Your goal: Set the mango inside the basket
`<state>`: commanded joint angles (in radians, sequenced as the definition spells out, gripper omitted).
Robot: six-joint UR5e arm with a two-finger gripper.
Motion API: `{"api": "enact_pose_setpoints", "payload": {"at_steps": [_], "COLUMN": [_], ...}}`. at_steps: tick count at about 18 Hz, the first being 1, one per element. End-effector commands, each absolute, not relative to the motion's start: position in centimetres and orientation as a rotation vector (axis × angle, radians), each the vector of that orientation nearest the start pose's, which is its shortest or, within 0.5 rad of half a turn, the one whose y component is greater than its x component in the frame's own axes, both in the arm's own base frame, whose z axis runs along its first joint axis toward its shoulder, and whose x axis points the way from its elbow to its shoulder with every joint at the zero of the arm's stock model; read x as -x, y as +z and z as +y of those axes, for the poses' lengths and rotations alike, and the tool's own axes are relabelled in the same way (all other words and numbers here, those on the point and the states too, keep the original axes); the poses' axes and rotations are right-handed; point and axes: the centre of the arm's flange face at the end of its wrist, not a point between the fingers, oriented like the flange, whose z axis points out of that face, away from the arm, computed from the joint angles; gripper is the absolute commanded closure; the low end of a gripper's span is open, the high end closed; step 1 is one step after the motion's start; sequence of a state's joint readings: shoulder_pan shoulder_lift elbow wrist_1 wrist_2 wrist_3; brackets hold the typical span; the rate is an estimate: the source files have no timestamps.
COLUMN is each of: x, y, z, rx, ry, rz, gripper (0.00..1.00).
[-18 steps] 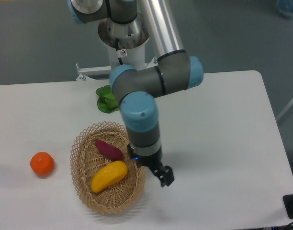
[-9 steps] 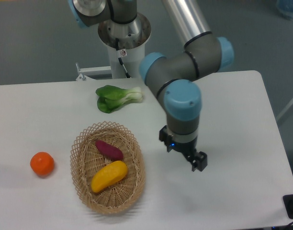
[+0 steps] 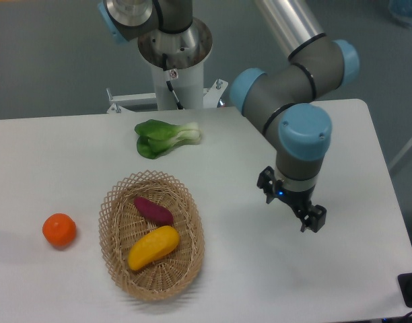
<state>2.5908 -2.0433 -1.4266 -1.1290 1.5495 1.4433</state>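
Note:
The yellow-orange mango (image 3: 153, 247) lies inside the oval tan wicker basket (image 3: 116, 202), in its front half, next to a dark purple-red oblong vegetable (image 3: 153, 210). My gripper (image 3: 312, 221) hangs above the table well to the right of the basket, far from the mango. It holds nothing. Its fingers are open, with a wide gap between them.
A round orange fruit (image 3: 59, 229) sits on the table left of the basket. A green leafy vegetable (image 3: 165, 137) lies behind the basket near the robot's base (image 3: 174, 60). The table's right edge is close to the arm.
The arm has swung to the right, away from the basket's right rim to the right side of the table. The mango and the other things have not moved.

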Motion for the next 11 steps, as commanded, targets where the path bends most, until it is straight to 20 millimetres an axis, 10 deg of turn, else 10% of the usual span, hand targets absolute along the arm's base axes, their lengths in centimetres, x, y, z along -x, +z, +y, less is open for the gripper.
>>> {"api": "enact_pose_setpoints", "payload": {"at_steps": [11], "x": [52.0], "y": [32.3], "z": [44.4], "rx": [3.008], "ry": [0.140], "rz": [0.678], "gripper": [0.00]}}
